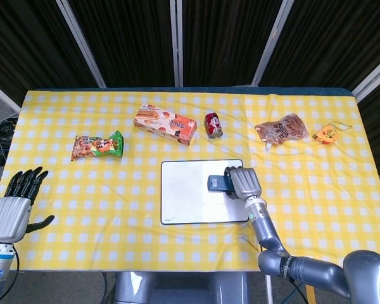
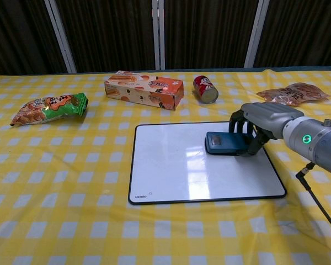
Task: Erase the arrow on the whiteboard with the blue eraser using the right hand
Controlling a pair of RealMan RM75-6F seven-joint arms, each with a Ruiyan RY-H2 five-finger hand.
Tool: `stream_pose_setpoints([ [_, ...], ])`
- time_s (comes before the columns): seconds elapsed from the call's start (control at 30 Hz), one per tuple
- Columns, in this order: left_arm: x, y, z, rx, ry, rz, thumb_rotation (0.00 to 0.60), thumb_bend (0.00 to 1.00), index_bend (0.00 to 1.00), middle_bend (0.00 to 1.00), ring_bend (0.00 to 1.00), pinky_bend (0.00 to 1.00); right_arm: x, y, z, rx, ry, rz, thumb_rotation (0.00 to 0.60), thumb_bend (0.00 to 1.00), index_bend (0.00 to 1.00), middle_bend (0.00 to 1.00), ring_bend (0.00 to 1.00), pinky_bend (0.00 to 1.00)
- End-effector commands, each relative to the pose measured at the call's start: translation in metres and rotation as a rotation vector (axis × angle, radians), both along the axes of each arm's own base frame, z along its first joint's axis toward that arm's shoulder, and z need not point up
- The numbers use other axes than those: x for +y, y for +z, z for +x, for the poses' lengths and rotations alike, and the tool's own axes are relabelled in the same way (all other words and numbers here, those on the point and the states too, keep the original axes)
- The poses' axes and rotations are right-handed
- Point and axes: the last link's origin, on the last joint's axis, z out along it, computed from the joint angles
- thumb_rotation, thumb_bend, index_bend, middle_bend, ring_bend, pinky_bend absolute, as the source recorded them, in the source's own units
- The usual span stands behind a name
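The whiteboard [image 2: 171,176] lies near the front edge of the table [image 2: 60,221], about mid-width. The eraser [image 2: 223,143] sits on its far right part. Behind the whiteboard lie a box [image 2: 144,89] and a can [image 2: 206,89]; a snack bag [image 2: 49,107] lies towards the left edge, a pouch [image 2: 292,93] towards the right edge.

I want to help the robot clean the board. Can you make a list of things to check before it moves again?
1. Right hand holds the blue eraser: ok.
2. Eraser rests on the whiteboard, not past its edge: ok, at the upper right part.
3. Arrow gone: ok as far as shown, no marks visible on the white surface in either view; under the eraser, cannot tell.
4. Red can and orange snack box lie clear of the board: ok.
5. Left hand is away from the board, holding nothing: ok.
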Motion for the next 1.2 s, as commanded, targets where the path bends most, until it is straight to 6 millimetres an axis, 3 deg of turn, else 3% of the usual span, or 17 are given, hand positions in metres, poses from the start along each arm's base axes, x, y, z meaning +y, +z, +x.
stream_pose_setpoints([
  [0.03, 0.000, 0.000, 0.000, 0.000, -0.001, 0.002, 0.600, 0.03, 0.00, 0.00, 0.00, 0.00, 0.007, -0.008, 0.007, -0.014, 0.020, 0.027, 0.600, 0.30, 0.85, 0.75, 0.77, 0.81],
  [0.37, 0.000, 0.002, 0.000, -0.005, 0.000, 0.004, 0.600, 0.03, 0.00, 0.00, 0.00, 0.00, 0.039, -0.032, 0.047, -0.068, 0.136, 0.132, 0.600, 0.30, 0.85, 0.75, 0.77, 0.81],
  [0.63, 0.000, 0.002, -0.001, -0.007, 0.000, 0.005, 0.600, 0.03, 0.00, 0.00, 0.00, 0.00, 0.053, -0.034, 0.059, -0.056, 0.162, 0.173, 0.600, 0.30, 0.85, 0.75, 0.77, 0.81],
  [0.97, -0.001, 0.003, 0.000, -0.010, -0.001, 0.008, 0.600, 0.03, 0.00, 0.00, 0.00, 0.00, 0.031, -0.025, 0.037, -0.006, 0.116, 0.073, 0.600, 0.30, 0.85, 0.75, 0.77, 0.81],
  [1.2, -0.001, 0.002, 0.000, -0.006, -0.002, 0.005, 0.600, 0.03, 0.00, 0.00, 0.00, 0.00, 0.012, -0.009, 0.010, 0.035, 0.066, -0.036, 0.600, 0.30, 0.85, 0.75, 0.77, 0.81],
])
